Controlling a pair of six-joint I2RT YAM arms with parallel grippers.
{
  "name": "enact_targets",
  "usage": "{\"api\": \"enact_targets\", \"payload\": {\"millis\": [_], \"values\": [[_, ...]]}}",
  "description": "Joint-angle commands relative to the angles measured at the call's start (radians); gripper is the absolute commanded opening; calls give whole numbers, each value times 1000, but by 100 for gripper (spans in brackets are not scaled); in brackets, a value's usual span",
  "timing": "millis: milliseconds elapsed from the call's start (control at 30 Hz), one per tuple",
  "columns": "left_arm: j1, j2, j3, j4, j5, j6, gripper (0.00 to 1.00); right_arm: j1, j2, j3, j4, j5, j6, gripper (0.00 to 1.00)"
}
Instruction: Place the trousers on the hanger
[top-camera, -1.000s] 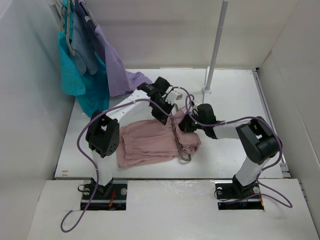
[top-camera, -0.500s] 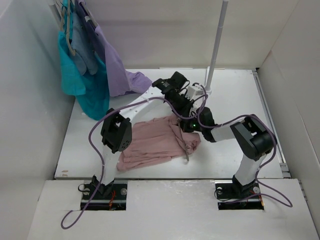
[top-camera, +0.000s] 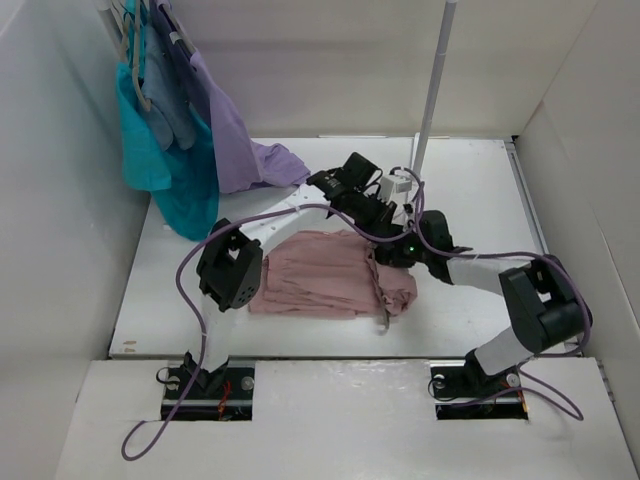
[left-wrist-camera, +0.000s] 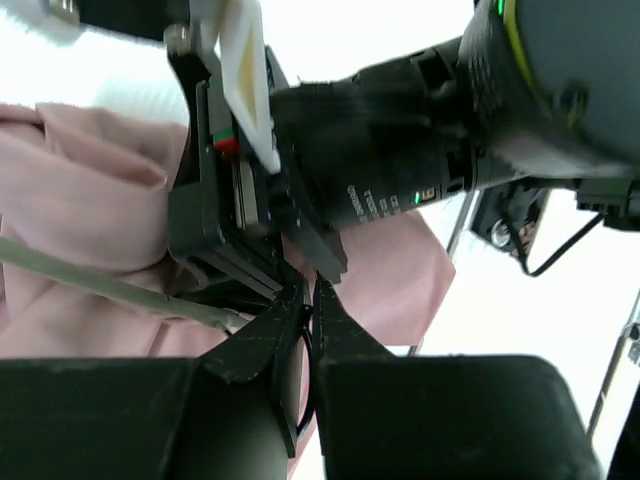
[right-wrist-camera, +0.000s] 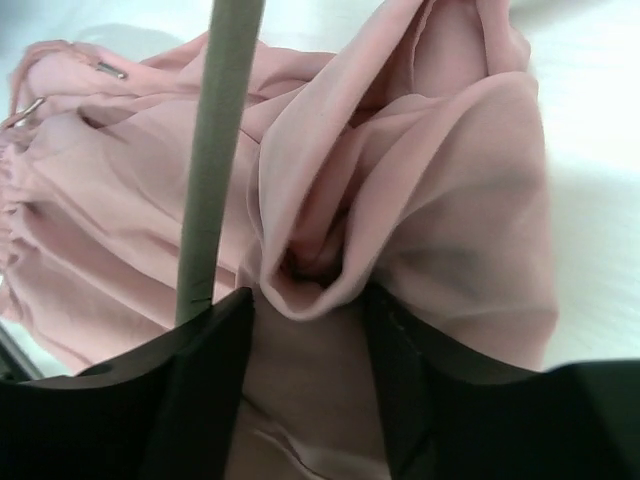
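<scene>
The dusty-pink trousers (top-camera: 320, 275) lie wrinkled on the white table, mid-scene. The thin grey hanger (top-camera: 381, 305) rests across their right end, hook toward the near edge. My left gripper (top-camera: 388, 222) hangs just behind that end. In the left wrist view it (left-wrist-camera: 308, 292) is shut, the hanger's bar (left-wrist-camera: 100, 285) running in behind its fingertips over the trousers (left-wrist-camera: 90, 180). My right gripper (top-camera: 400, 255) sits close beside it. In the right wrist view it (right-wrist-camera: 305, 310) is open, its jaws astride a fold of trousers (right-wrist-camera: 450, 180), the hanger (right-wrist-camera: 215, 150) by its left finger.
Teal and blue-grey garments (top-camera: 165, 140) and a lavender one (top-camera: 235, 140) hang on hangers at the back left. A white pole (top-camera: 432, 90) stands on its base (top-camera: 414, 180) just behind the grippers. White walls close in both sides. Purple cables loop off the arms.
Both grippers have shifted right, and the trousers and hanger slid right with them. The right gripper, shut on the fabric before, has opened. The left stays shut.
</scene>
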Motion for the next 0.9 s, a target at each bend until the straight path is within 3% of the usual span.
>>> {"api": "enact_targets", "payload": {"millis": [0, 167, 367, 567, 700, 733, 867], "values": [[-21, 15, -72, 104, -46, -49, 0, -43, -75, -16, -141, 28, -84, 63], [-21, 38, -58, 113, -46, -59, 0, -69, -145, 47, -274, 67, -113, 66], [-21, 48, -35, 104, -55, -59, 0, -124, -240, 119, -400, 124, -76, 78], [-21, 48, -26, 104, -55, -68, 0, -117, -351, 199, -583, 309, -56, 76], [-21, 57, -26, 104, -55, -68, 0, -85, -397, 208, -728, 347, 8, 51], [-21, 57, -26, 104, -55, -68, 0, -85, -397, 181, -747, 347, 46, 39], [-21, 47, -26, 104, -55, -68, 0, -63, -463, 81, -770, 298, 135, 15]]}}
